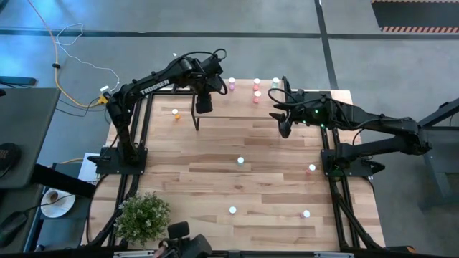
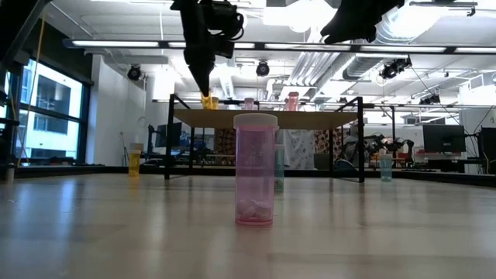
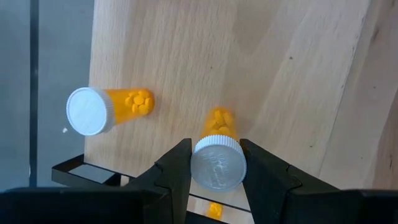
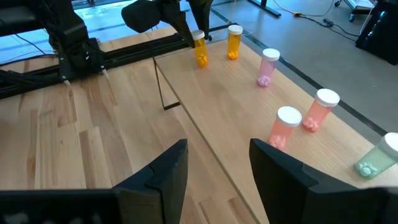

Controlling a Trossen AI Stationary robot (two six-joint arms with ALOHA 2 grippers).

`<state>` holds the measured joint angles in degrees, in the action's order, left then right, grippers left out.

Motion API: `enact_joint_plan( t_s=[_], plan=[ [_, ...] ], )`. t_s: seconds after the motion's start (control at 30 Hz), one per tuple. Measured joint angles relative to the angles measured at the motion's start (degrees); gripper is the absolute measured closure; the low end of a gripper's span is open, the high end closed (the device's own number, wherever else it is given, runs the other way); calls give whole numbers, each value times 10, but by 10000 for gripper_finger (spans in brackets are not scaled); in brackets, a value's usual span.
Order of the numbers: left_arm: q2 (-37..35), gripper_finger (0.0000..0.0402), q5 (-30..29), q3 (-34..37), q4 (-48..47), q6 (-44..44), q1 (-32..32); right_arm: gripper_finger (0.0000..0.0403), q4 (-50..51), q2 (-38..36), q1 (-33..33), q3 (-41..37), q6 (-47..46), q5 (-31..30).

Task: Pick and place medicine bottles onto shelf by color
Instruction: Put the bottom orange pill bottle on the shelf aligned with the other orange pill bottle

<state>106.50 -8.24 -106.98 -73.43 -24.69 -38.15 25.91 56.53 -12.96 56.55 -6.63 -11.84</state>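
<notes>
**Orange bottle going down at the shelf's corner**

Bottles yet to be sorted stand nearest the low camera: a pink-purple bottle (image 2: 255,169) upright on the tabletop (image 1: 215,154), with others scattered about the boards, among them an orange one (image 1: 176,112) just off the shelf's left edge.

Farther back, the right gripper (image 4: 214,168) hovers above the tabletop, just short of the shelf's near edge toward its right end. Its fingers stand partly open and hold nothing.

Beyond that lies the shelf (image 4: 249,118), already carrying a pale green bottle (image 4: 377,157), two red bottles (image 4: 285,126), a pink-purple one (image 4: 268,66) and an orange bottle (image 3: 104,109), grouped by colour along the back.

At the far left end, the left gripper (image 3: 216,163) clamps the white cap of a second orange bottle (image 3: 218,152), held upright right beside the first one. From these views I cannot tell whether its base touches the wood.

The step in hand looks like placing orange next to orange. The next move probably calls for seating the bottle squarely, parting the fingers, and rising straight up so neither orange bottle is tipped.
</notes>
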Motion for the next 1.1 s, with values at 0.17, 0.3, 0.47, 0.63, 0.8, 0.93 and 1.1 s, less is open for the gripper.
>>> enact_joint_plan(
  t_s=[0.17,0.3,0.47,0.63,0.8,0.93,1.1],
  plan=[
    [0,287,1,0,0,0,-1,239,0,0,0,0,-10,0],
    [1,287,1,0,0,0,-1,239,0,0,0,0,-10,0],
    [1,287,1,0,0,0,-1,239,0,0,0,0,-10,0],
    [1,287,1,0,0,0,-1,239,0,0,0,0,-10,0],
    [1,287,1,0,2,0,-1,239,0,0,0,0,-10,0],
    [1,287,1,0,2,0,-1,239,0,0,0,0,-11,0],
    [1,280,1,0,2,0,-1,239,0,0,0,0,-10,0]
  ],
)
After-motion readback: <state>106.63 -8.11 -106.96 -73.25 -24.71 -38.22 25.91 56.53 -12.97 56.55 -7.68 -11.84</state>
